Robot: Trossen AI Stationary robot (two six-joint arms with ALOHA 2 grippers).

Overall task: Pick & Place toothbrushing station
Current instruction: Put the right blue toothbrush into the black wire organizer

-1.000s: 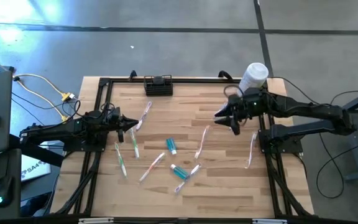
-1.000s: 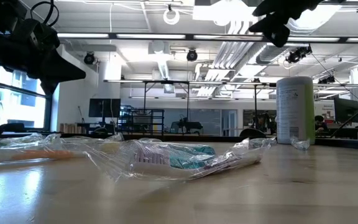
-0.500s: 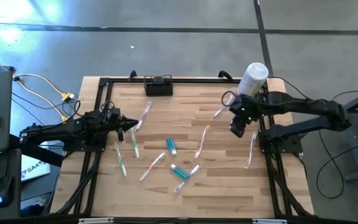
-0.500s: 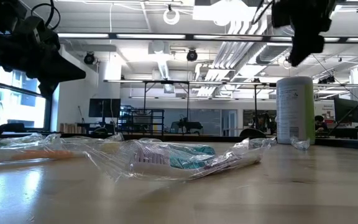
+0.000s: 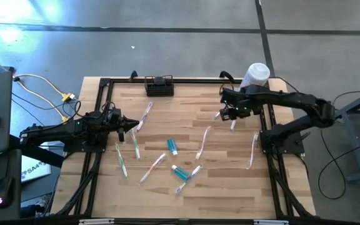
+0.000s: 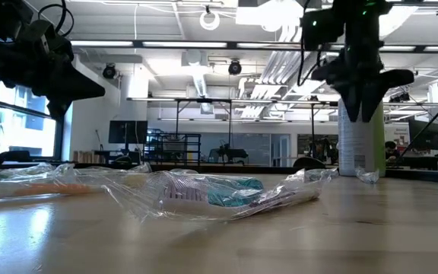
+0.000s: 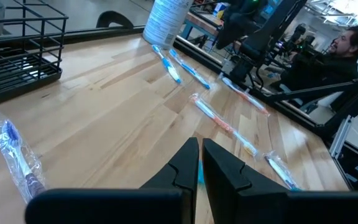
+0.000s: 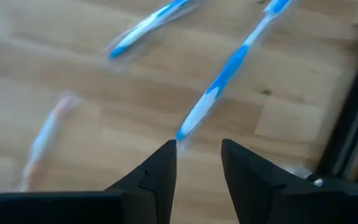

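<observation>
1. The toothbrushing station [image 5: 159, 85] – a small black wire rack with compartments – sits at the far edge of the light wooden table [image 5: 186, 194], touched by neither arm.
2. The right gripper [image 5: 230, 114] hangs above blue wrapped toothbrushes [image 8: 219, 93] beside the tall white cylindrical container [image 5: 254, 78], fingers apart, holding nothing.
3. The left gripper [image 5: 130, 126] hovers near the table's left side, fingers pressed together – empty.
</observation>
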